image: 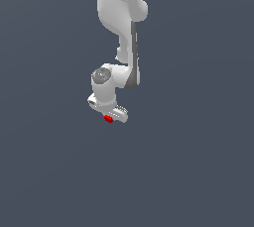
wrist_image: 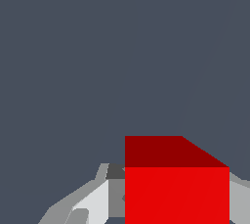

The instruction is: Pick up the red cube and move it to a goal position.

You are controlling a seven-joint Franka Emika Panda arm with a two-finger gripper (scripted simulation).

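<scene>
The red cube is a tiny bright red block at the lower tip of my white gripper, near the middle of the exterior view. In the wrist view the red cube fills the space between my two grey-white fingers, which press against its sides. The gripper is shut on the cube. The arm reaches down from the top of the exterior view. I cannot tell from these frames whether the cube rests on the surface or hangs above it.
A flat, plain dark grey-blue surface fills both views. No goal marker and no other object shows.
</scene>
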